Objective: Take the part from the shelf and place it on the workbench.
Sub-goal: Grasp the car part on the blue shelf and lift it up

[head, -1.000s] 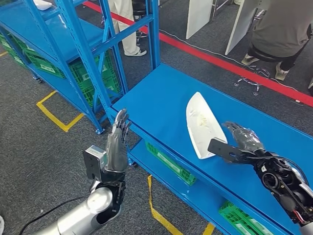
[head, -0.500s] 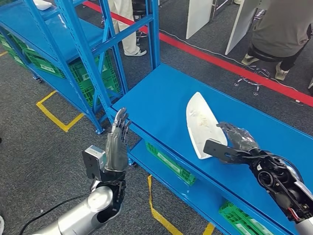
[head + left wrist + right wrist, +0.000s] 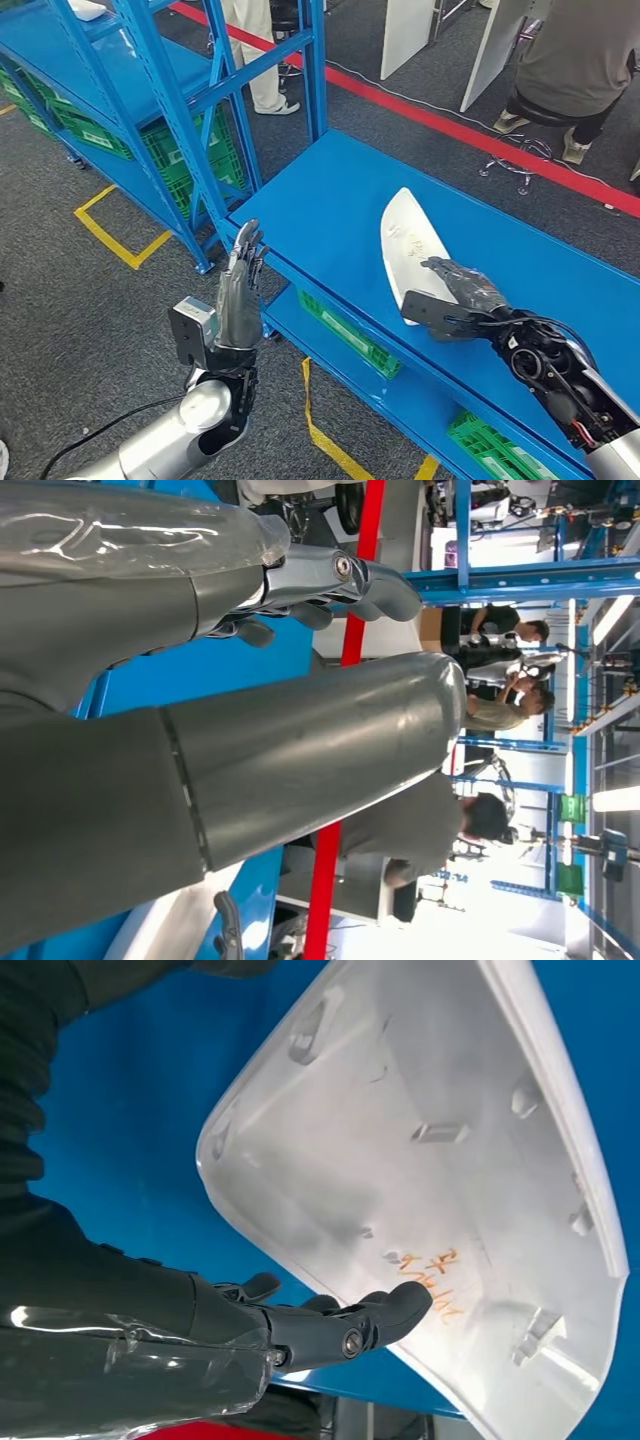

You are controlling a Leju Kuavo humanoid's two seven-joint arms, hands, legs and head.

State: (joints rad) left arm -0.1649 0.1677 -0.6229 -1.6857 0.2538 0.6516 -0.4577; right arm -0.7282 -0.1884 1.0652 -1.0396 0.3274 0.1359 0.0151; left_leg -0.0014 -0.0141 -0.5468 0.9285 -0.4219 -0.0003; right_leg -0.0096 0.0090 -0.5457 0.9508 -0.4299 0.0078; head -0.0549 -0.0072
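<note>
Lying hollow side up on the blue table (image 3: 324,215), the white part (image 3: 407,245) sits near the front edge. The right robot hand (image 3: 453,295) hovers over its near end with fingers (image 3: 377,1320) stretched out and apart, gripping nothing; whether they touch the part I cannot tell. The left robot hand (image 3: 240,290) stands upright off the table's corner, fingers straight and empty. Green crates (image 3: 189,155) sit on the lower level of the blue shelf (image 3: 151,70); their contents are hidden.
</note>
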